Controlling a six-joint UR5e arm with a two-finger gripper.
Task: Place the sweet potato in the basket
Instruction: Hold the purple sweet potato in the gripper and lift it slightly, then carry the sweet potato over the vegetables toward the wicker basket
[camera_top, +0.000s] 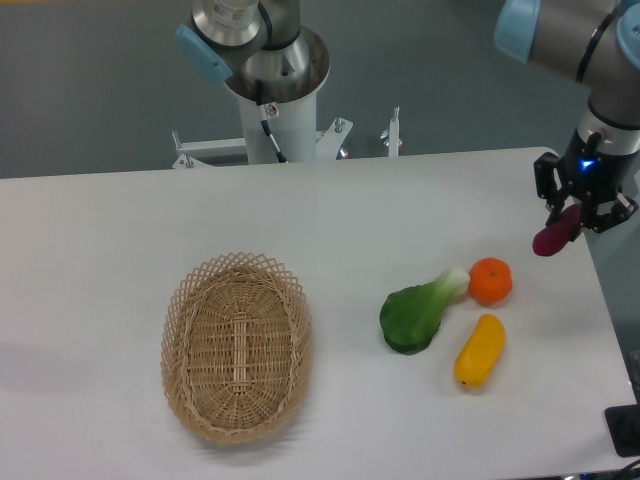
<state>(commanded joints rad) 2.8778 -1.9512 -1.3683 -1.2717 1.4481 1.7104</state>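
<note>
The sweet potato (556, 233) is a small dark magenta tuber hanging tilted above the table's right edge. My gripper (582, 213) is shut on its upper end, and its lower tip pokes out to the left below the fingers. The basket (237, 345) is an oval tan wicker one lying on the table at the left front, far to the left of the gripper. It looks empty.
A green leafy vegetable (418, 313), a round orange (490, 281) and a yellow oblong fruit (479, 351) lie between the basket and the gripper. The robot's base column (275, 105) stands at the back behind the table. The table's right edge runs just under the gripper.
</note>
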